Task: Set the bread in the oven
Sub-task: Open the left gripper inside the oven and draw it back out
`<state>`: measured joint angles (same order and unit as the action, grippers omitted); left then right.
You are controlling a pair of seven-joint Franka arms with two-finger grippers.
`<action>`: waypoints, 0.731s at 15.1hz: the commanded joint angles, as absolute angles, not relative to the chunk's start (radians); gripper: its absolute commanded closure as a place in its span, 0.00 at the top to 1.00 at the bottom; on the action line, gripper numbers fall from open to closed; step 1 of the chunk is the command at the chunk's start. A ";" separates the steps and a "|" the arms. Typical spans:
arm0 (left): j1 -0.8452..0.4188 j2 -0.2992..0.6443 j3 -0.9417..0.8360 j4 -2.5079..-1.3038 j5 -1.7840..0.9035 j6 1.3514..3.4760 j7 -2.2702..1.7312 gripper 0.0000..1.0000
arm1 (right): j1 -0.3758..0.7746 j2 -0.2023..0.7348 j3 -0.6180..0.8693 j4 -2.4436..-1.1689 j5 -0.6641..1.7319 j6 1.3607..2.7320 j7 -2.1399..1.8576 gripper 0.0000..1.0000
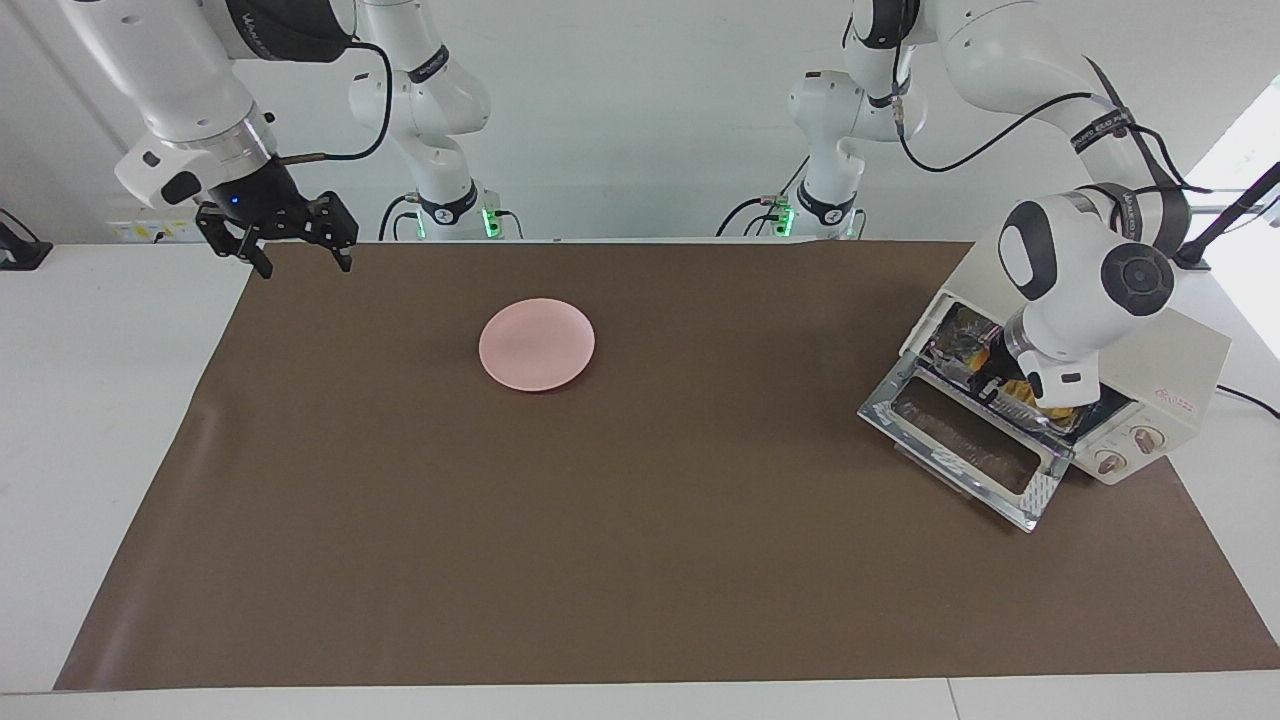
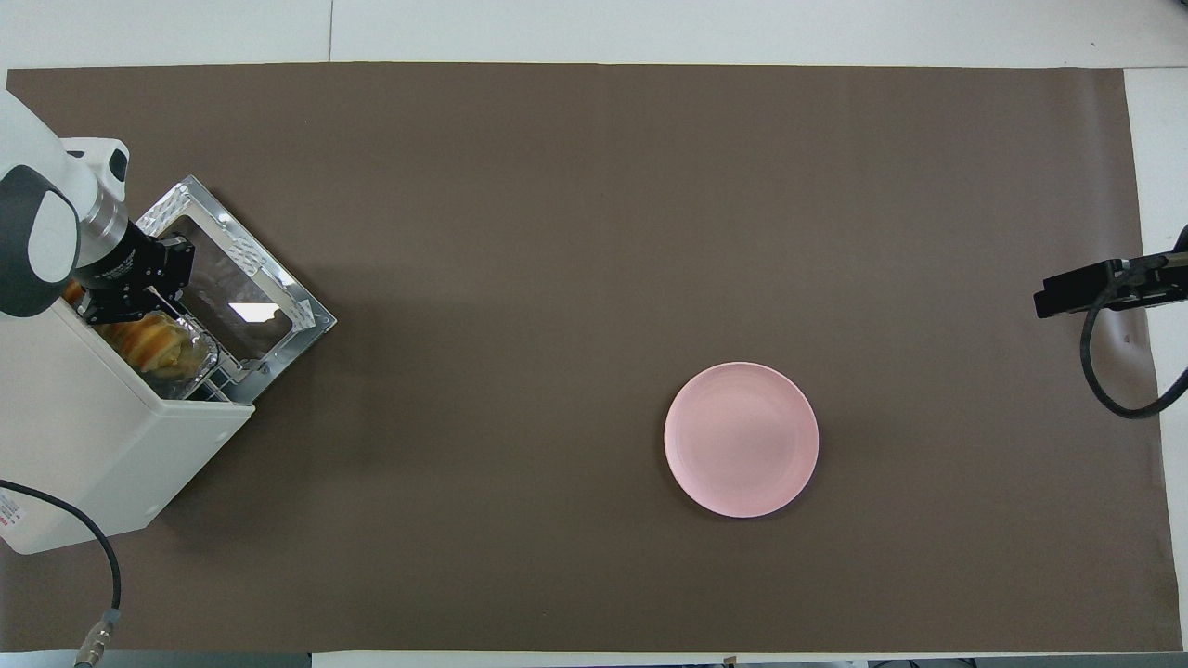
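The cream-white oven (image 1: 1180, 370) stands at the left arm's end of the table, and its glass door (image 1: 965, 440) is dropped open. The golden bread (image 1: 1022, 392) lies in a silver foil tray on the rack just inside the oven mouth. It also shows in the overhead view (image 2: 147, 341), as do the oven (image 2: 83, 436) and its door (image 2: 237, 297). My left gripper (image 1: 1055, 405) reaches down into the oven mouth right at the bread; it shows from above (image 2: 111, 311) beside the loaf. My right gripper (image 1: 290, 245) is open and empty, raised over the middle of the mat's edge at the right arm's end, and waits.
An empty pink plate (image 1: 537, 343) sits on the brown mat (image 1: 640, 560) mid-table, toward the right arm's end; it also shows in the overhead view (image 2: 741, 439). The oven's power cable (image 2: 102, 557) trails off toward the table's end at the left arm.
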<state>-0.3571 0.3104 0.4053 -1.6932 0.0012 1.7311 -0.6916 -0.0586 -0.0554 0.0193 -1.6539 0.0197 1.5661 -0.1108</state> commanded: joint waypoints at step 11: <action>-0.377 0.288 0.402 -1.666 0.048 1.845 -0.575 1.00 | -0.075 -0.063 0.032 -1.655 0.011 1.548 -0.129 1.00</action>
